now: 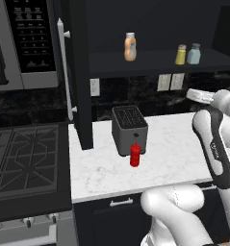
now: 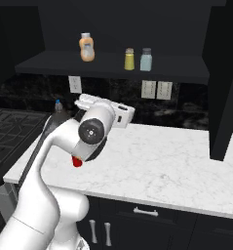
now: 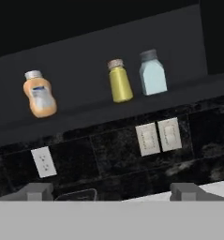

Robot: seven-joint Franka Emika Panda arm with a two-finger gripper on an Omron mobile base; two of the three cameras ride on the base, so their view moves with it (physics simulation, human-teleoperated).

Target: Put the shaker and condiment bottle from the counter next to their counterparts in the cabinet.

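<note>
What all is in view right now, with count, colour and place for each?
yellow shaker: one, yellow with grey cap, on cabinet shelf touching or nearly touching the pale blue shaker
pale blue shaker: one, blue-grey, grey cap, shelf, right end
orange bottle: one, orange-tan, pale cap, shelf, left
red bottle: one, red, on counter before toaster
toaster: one, dark grey, counter, left
counter: one, white marble
cabinet: one, black, open, white handle
outlets and switches: several, pale, on backsplash
stove: one, dark, left of counter
microwave: one, above stove
gripper: one, open, empty, facing shelf
</note>
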